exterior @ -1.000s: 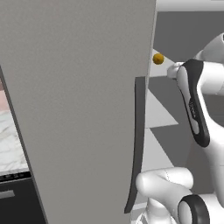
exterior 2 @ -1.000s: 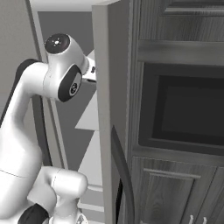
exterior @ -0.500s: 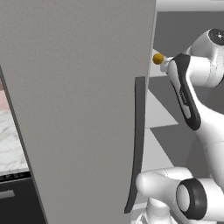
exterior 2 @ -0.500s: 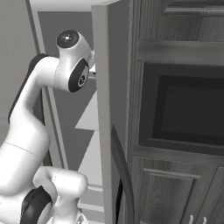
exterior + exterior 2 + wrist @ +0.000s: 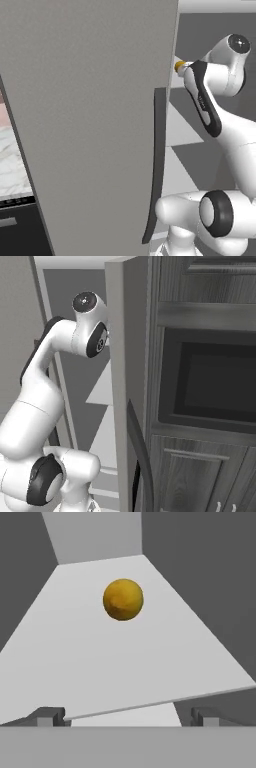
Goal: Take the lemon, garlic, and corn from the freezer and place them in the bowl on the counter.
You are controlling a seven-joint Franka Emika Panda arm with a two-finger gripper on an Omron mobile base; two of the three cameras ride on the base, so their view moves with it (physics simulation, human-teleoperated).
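On the pale shelf (image 5: 75, 657) inside the freezer (image 5: 90, 125), the lemon (image 5: 123, 600) sits well ahead of our wide-open gripper (image 5: 125, 717); we should advance straight, centring it between the fingers before closing.

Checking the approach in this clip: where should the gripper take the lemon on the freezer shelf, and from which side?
Probably across its widest middle, coming straight in from the shelf's open front. The lemon is round, sits alone on the flat pale shelf and lies nearly centred ahead of the open gripper, which is apart from it. Walls close off the sides and back, so the front looks the only free way in.
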